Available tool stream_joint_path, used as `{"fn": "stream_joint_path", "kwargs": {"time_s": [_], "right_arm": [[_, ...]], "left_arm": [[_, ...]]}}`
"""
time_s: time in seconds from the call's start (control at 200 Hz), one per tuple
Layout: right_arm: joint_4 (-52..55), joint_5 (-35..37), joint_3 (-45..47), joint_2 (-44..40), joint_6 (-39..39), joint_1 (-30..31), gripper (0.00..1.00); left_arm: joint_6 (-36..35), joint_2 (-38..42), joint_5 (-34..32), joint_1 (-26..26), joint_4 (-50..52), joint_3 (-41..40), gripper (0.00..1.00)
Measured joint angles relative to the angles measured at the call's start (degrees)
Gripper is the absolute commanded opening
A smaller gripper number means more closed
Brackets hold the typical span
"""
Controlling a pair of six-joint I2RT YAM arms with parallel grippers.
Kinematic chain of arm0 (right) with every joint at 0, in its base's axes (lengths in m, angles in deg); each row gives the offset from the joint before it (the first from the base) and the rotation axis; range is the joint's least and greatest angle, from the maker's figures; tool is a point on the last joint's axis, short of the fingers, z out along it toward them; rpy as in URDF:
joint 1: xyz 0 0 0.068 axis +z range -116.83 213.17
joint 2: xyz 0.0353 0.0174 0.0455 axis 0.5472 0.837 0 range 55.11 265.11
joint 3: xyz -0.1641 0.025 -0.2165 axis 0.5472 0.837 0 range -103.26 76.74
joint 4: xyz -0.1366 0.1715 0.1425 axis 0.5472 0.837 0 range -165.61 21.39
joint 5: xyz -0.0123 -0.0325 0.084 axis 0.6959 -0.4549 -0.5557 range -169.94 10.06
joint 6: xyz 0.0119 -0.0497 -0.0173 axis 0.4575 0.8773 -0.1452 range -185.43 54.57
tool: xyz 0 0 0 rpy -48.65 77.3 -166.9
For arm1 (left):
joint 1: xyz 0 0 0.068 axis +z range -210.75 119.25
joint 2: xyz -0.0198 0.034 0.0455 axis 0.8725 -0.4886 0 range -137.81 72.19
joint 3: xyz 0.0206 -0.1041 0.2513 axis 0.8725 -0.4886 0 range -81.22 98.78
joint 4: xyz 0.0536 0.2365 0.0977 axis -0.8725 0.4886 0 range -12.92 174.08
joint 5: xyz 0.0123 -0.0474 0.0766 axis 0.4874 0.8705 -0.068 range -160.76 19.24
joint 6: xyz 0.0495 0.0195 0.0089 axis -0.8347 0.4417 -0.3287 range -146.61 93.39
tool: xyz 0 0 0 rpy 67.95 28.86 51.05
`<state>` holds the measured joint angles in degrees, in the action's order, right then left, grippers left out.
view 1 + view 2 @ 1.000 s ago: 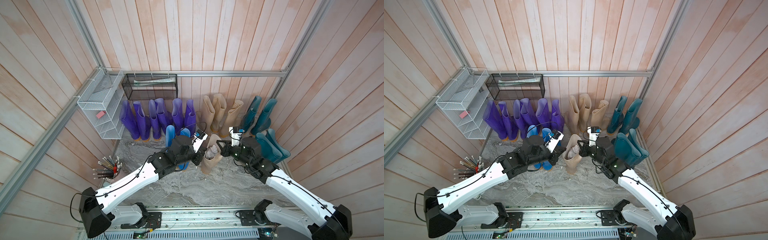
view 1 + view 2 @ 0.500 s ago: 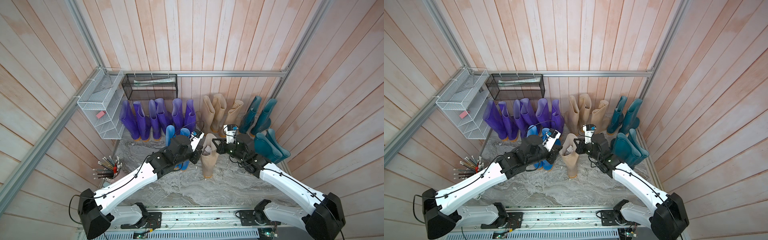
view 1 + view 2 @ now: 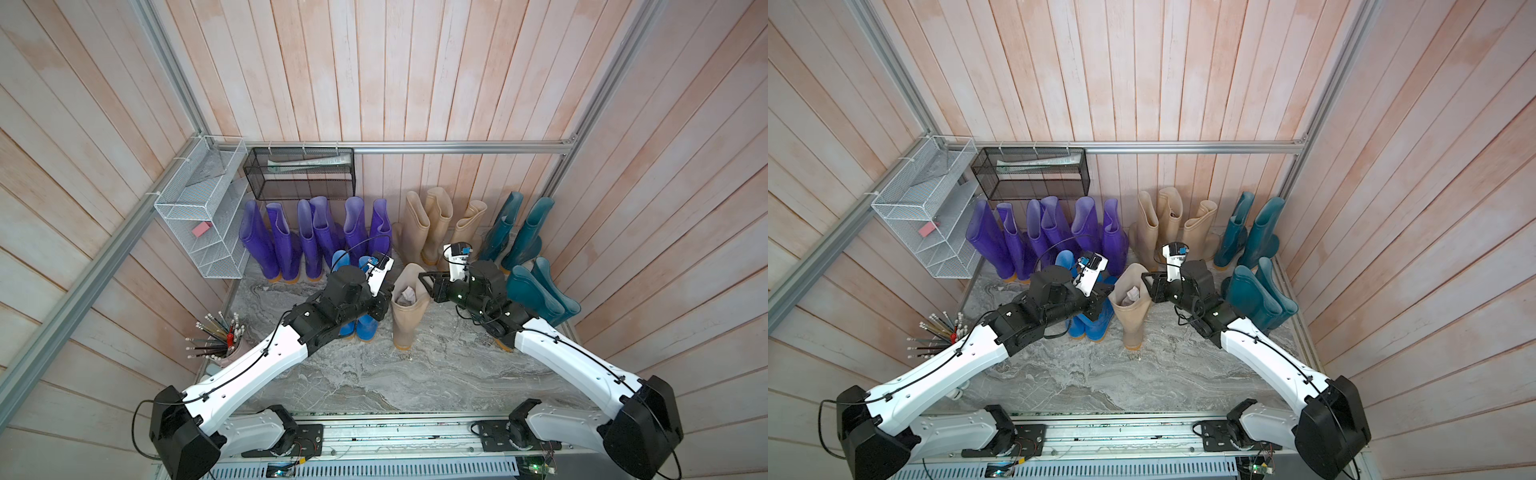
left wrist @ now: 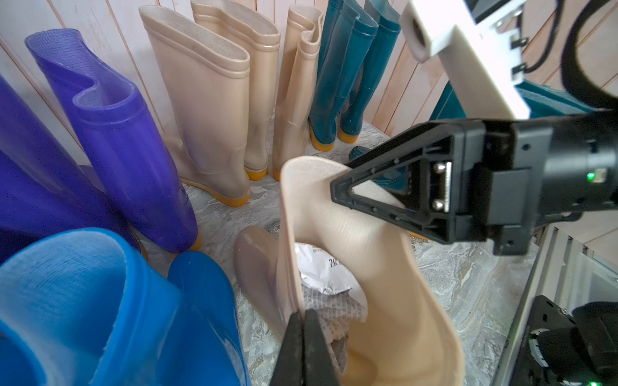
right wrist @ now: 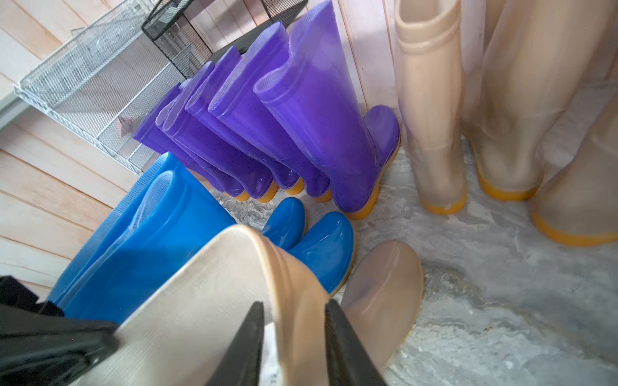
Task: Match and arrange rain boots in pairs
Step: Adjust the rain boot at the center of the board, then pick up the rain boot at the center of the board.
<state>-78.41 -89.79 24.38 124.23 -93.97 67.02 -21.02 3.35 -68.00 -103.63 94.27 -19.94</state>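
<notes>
Right gripper (image 5: 294, 309) parted astride beige boot (image 3: 405, 328); left gripper (image 4: 303, 315) pinches it

Sixteen rain boots (image 3: 405, 324) are showing in both top views: six purple boots (image 3: 286, 245), four beige boots (image 3: 417, 228), four dark teal boots (image 3: 530, 232) and two blue boots (image 3: 368, 328). Two wire racks (image 3: 199, 208) are hanging at the back, and one cup of pencils (image 3: 220, 338) is standing nearby

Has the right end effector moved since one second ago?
Yes. The right end effector has shifted away from the front teal boots, toward the blue boots, at the beige boot rim.
</notes>
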Motion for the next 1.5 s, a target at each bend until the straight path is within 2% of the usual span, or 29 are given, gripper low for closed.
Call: {"fn": "stream_joint_path", "kwargs": {"time_s": [0.05, 0.135, 0.18, 0.24, 0.32, 0.375, 0.55, 0.68, 0.835, 1.015, 1.065, 1.125, 1.24, 1.31, 1.5], "right_arm": [[1.2, 0.6, -1.2, -0.5, 1.1, 0.0, 0.48], [3.9, 3.6, -3.6, -2.1, 2.9, -0.2, 0.52], [5.5, 5.7, -5.2, -3.0, 4.3, -0.4, 0.53], [7.5, 9.0, -7.8, -3.8, 6.1, -1.1, 0.55], [9.7, 13.7, -11.5, -4.0, 8.7, -3.0, 0.59], [10.9, 16.6, -13.8, -3.4, 10.0, -5.0, 0.62], [13.3, 22.0, -19.8, 2.5, 14.1, -10.8, 0.72], [14.4, 21.6, -22.8, 8.9, 15.5, -14.2, 0.76], [15.3, 20.2, -25.8, 15.6, 16.4, -15.5, 0.79], [15.3, 18.6, -27.7, 22.0, 16.2, -16.1, 0.79], [15.2, 18.6, -28.2, 23.8, 16.1, -16.4, 0.74], [15.2, 18.9, -28.5, 25.6, 15.9, -16.7, 0.61], [15.3, 19.0, -28.9, 27.3, 16.4, -16.9, 0.20], [15.3, 19.3, -29.3, 27.5, 16.8, -16.9, 0.01], [15.3, 20.3, -28.8, 26.8, 17.2, -17.0, 0.00]], "left_arm": [[0.1, 0.3, 0.0, 0.1, 0.2, 0.0, 0.26], [0.0, 1.0, 0.0, 0.2, 0.0, 0.0, 0.34], [0.3, 1.5, 0.0, 0.2, 0.0, 0.0, 0.43], [0.2, 2.0, 0.4, 0.2, 0.2, 0.2, 0.47], [0.4, 2.1, 1.4, 0.3, 0.6, 1.1, 0.60], [0.1, 2.3, 1.7, 0.3, 0.7, 1.9, 0.71], [-1.3, 4.8, -0.6, 0.3, -0.2, 3.1, 0.90], [-2.5, 9.5, -6.1, 1.3, -4.5, 0.4, 0.96], [-2.8, 14.6, -12.5, 4.2, -9.1, -5.2, 0.97], [-1.0, 15.7, -13.7, 8.7, -11.6, -8.0, 0.97], [-0.3, 15.7, -13.5, 9.6, -11.8, -8.0, 0.97], [0.4, 15.7, -13.2, 10.3, -12.3, -8.0, 0.97], [1.2, 15.7, -12.3, 10.9, -12.8, -8.2, 0.97], [1.4, 15.6, -11.9, 11.1, -13.1, -8.5, 0.97], [1.8, 14.9, -10.6, 11.8, -13.4, -8.9, 0.96]]}}
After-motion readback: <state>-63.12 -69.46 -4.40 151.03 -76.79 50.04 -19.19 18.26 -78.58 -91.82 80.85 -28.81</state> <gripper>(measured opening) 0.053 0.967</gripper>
